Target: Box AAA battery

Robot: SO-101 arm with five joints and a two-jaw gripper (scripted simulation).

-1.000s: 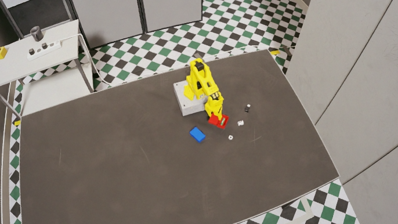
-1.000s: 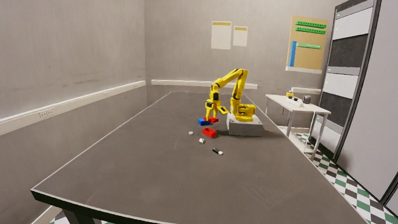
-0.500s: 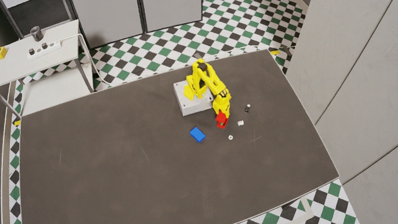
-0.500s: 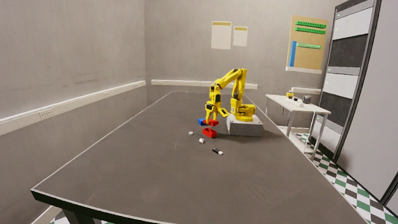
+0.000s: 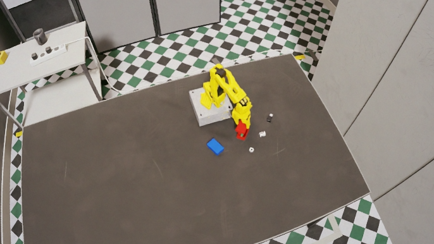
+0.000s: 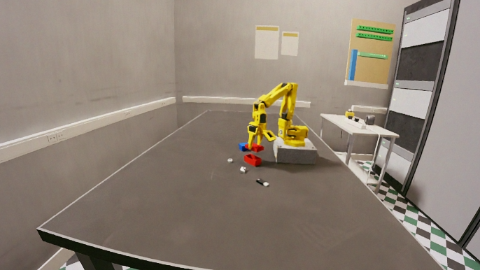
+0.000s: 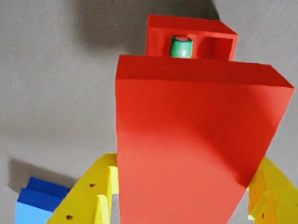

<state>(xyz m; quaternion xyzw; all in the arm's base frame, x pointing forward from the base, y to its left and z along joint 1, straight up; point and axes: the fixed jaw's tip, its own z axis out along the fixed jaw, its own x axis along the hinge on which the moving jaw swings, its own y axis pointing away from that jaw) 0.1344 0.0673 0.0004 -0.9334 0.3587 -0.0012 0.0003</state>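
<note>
AAA battery (image 7: 180,48) lies inside the open red box (image 7: 192,34) on the bench (image 5: 158,189). The pincer (image 7: 180,196), closed on the red lid (image 7: 193,143), holds it above the box.

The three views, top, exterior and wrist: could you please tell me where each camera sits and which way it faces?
Top: high overhead, tilted down at the table; whole yellow arm shows.
Exterior: at the table's far end, above it, tilted somewhat down, facing the arm side-on above the red box.
Wrist: on the gripper, looking down past yellow fingers and the held red lid.
Shared: top and wrist both show the blue block.
</note>
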